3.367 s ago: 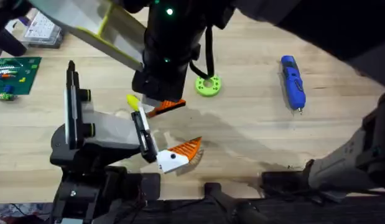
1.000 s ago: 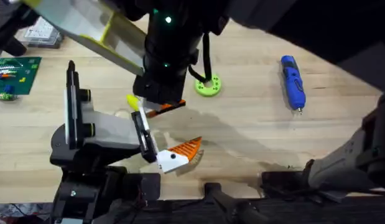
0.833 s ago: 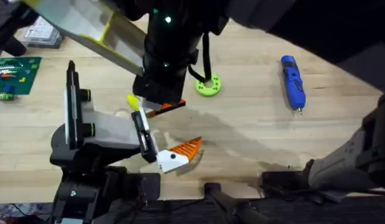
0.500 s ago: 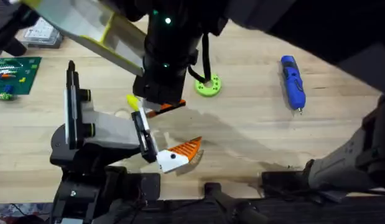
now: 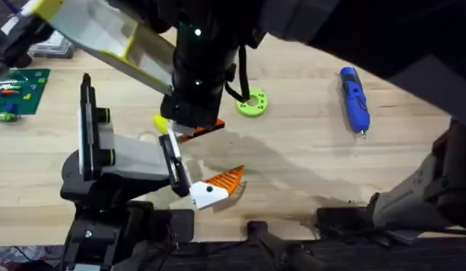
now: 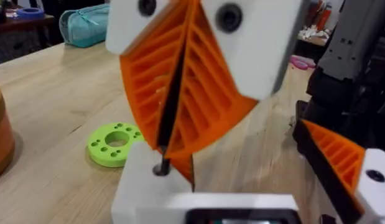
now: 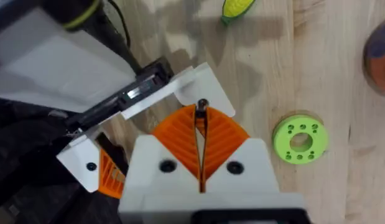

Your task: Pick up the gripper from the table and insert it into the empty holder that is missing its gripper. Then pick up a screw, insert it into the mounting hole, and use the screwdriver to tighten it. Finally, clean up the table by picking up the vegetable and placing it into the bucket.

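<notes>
Your right claw (image 7: 200, 134) has its orange pads pressed together on a small dark screw (image 7: 202, 104), just above the white gripper (image 7: 180, 90) seated on the holder (image 5: 120, 158). The left claw's (image 6: 173, 134) pads are closed too. The screwdriver (image 5: 354, 98) lies well apart on the desk (image 5: 293, 158).

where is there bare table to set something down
Bare wood lies between the green ring and the screwdriver, and in front of both toward the near edge. It is crowded around the holder, where the vegetable lies.
</notes>
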`<action>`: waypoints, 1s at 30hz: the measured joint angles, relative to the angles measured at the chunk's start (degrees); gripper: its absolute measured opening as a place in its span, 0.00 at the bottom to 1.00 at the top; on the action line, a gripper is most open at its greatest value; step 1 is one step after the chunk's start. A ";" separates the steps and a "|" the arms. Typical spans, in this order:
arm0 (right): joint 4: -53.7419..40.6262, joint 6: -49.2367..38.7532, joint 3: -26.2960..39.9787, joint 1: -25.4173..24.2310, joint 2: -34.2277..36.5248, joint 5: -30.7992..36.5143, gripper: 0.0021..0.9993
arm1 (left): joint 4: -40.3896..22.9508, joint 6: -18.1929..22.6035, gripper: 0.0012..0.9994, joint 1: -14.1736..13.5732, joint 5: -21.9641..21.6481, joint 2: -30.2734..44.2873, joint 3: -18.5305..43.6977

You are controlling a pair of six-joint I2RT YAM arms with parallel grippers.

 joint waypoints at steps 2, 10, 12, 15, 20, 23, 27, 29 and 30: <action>-0.01 0.00 0.00 0.00 0.01 0.00 0.01 | 0.01 0.00 0.99 0.00 0.00 0.00 0.02; -0.02 0.00 0.00 0.00 0.00 0.00 0.01 | 0.00 0.00 0.99 0.00 0.01 0.00 0.01; -0.02 0.00 0.00 0.00 0.00 0.00 0.01 | 0.01 0.00 0.99 0.00 0.02 0.00 0.02; -0.02 0.00 0.00 0.00 0.02 0.00 0.01 | 0.01 0.00 0.99 0.00 0.00 0.00 0.01; -0.11 0.00 0.00 0.00 0.51 0.00 0.01 | 0.01 0.00 0.99 0.00 0.01 0.00 0.01; -0.45 0.00 0.00 0.00 1.52 0.00 0.01 | 0.00 0.00 0.99 0.00 0.02 0.00 0.01; -0.56 0.00 0.00 0.00 2.27 0.02 0.01 | -0.02 -0.77 0.99 0.00 0.14 0.07 0.00; -0.59 0.00 0.00 0.00 2.27 0.02 0.01 | -0.02 -0.91 0.99 0.00 0.17 0.07 0.00; -0.58 0.00 0.00 0.00 2.27 0.01 0.01 | -0.02 -0.92 0.99 0.00 0.17 0.07 0.00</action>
